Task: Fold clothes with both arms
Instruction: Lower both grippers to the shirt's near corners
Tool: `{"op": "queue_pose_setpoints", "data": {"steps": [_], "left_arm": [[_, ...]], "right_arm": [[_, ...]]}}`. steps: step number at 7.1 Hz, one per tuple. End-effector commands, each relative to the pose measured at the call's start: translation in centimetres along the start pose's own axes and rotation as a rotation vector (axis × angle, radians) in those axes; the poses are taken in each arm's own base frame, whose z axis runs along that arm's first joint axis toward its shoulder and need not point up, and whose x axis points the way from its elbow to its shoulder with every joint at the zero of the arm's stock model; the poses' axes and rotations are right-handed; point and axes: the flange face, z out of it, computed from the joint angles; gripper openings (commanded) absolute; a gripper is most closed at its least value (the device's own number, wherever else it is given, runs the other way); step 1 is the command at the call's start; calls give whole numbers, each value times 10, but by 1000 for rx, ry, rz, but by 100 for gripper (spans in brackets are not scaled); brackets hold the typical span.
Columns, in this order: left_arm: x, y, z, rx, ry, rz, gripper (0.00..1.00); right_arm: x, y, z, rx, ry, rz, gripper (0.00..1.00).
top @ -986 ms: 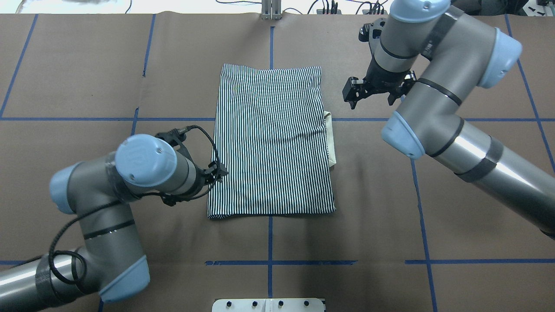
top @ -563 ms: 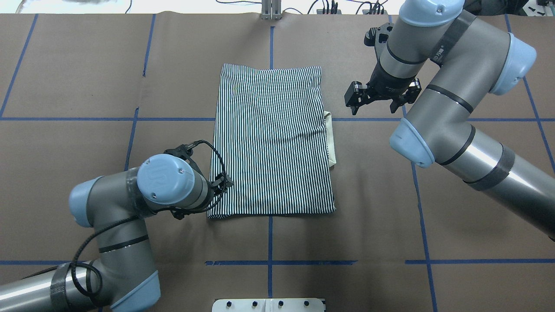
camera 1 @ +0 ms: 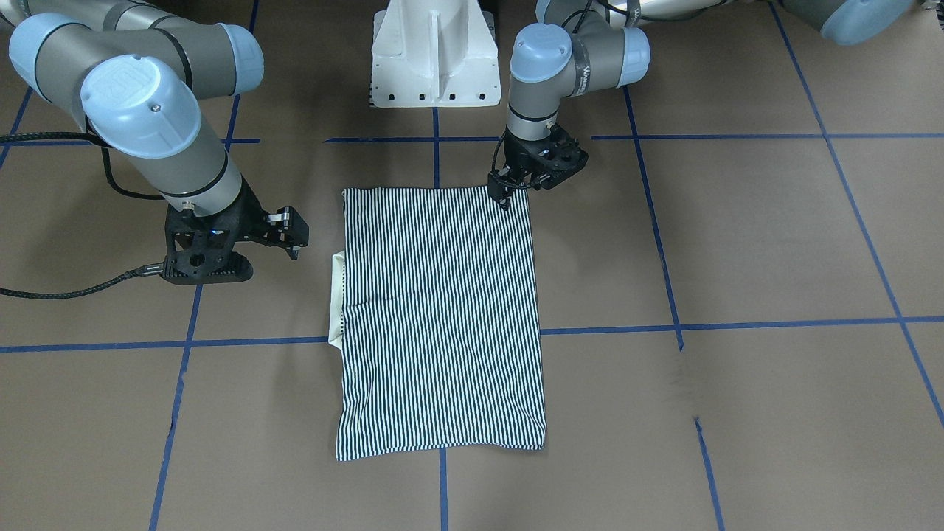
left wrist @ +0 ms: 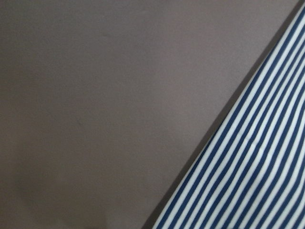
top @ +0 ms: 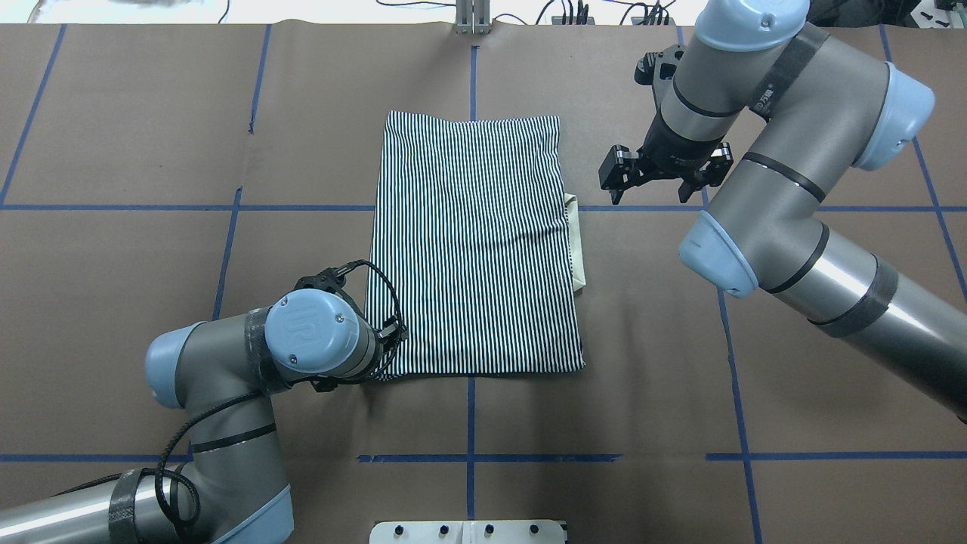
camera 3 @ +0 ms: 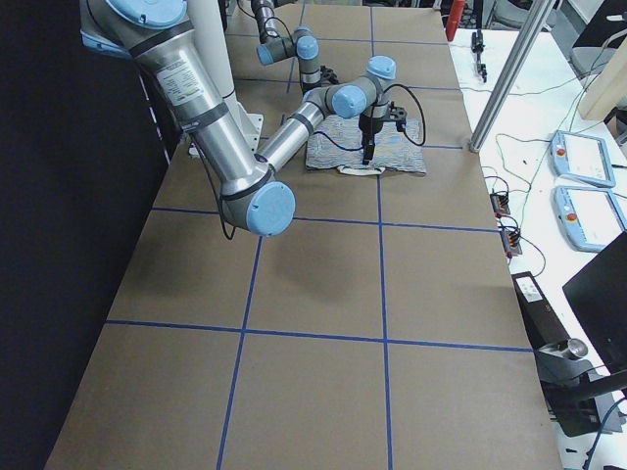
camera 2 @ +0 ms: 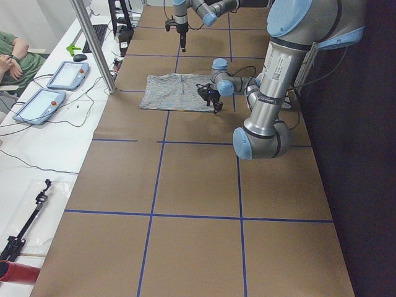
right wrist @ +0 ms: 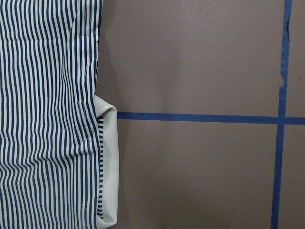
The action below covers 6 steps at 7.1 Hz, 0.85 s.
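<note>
The striped polo shirt (camera 1: 439,317) (top: 472,249) lies flat, folded into a rectangle, and its white collar (top: 576,242) (right wrist: 108,167) sticks out at the right edge. My left gripper (camera 1: 505,199) points down at the shirt's near-left corner, at the edge of the cloth. In the overhead view the left wrist (top: 317,340) hides it. Its fingers show as one dark narrow tip, so I cannot tell their state. The left wrist view shows only the shirt's edge (left wrist: 257,167) on the table. My right gripper (top: 650,189) (camera 1: 295,237) is open and empty, above the table to the right of the shirt.
The brown table cover carries blue tape lines (top: 471,423). The white pedestal base (camera 1: 431,51) stands at the robot's edge. Tablets (camera 2: 65,74) and cables lie on a side bench beyond the far edge. A seated person (camera 2: 12,59) shows at the exterior left view's edge.
My left arm has moved along the shirt's left edge towards the robot, down to the near-left corner. My right gripper has shifted slightly towards the robot and stayed open.
</note>
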Motion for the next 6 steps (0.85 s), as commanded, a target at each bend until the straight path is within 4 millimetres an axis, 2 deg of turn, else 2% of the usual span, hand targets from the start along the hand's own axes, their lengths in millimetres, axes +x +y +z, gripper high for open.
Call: {"op": "queue_pose_setpoints", "data": {"steps": [1, 4, 5, 6], "left_arm": [[4, 2, -6, -5, 12, 6, 0], [10, 6, -14, -10, 16, 11, 0], [7, 5, -17, -10, 10, 29, 0], [4, 4, -21, -9, 12, 84, 0]], "right_arm": [[-1, 0, -1, 1, -1, -1, 100], [-7, 8, 2, -5, -4, 27, 100], [-24, 26, 9, -17, -14, 72, 100], [-50, 54, 21, -40, -21, 195, 100]]}}
